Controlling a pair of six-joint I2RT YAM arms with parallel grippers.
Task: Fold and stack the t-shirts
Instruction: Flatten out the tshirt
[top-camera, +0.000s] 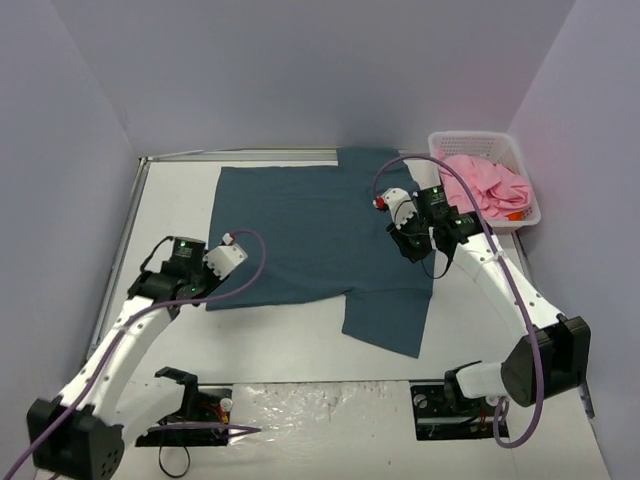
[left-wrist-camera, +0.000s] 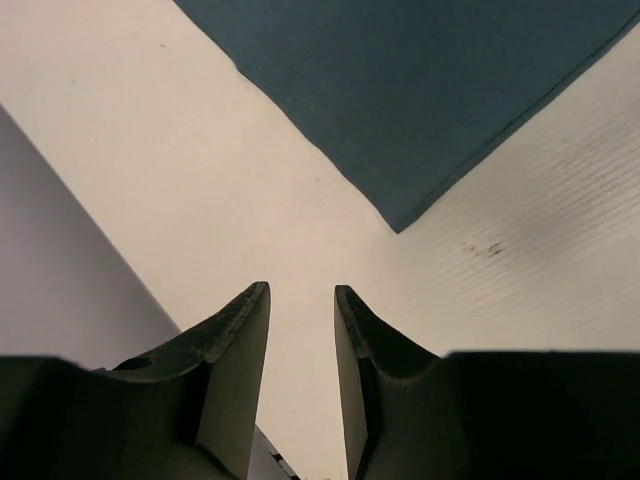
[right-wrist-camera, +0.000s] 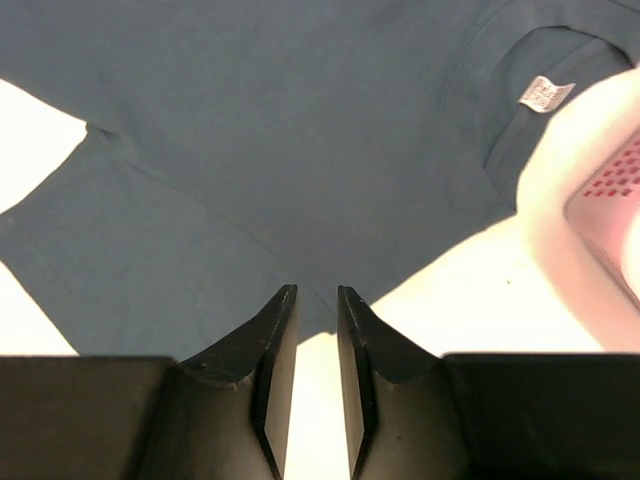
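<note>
The left gripper is hovering over bare desk near the left edge, its jaws standing a little apart with nothing between them. Just ahead of its fingertips, one corner of the dark teal-blue t-shirt is pointing toward it, lying flat and apart from the fingers.

The right gripper is hanging over the right side of the same shirt, its jaws parted by a narrow gap and holding nothing. The cloth's edge is running just in front of its fingertips, and they are not touching it.

The teal-blue t-shirt is lying spread out across the middle of the desk, mostly smooth. One sleeve is reaching toward the near edge and the other toward the far edge. Its collar, with a white label inside, is facing the right edge.

The pink t-shirt is sitting crumpled inside the white basket at the far right corner.
</note>
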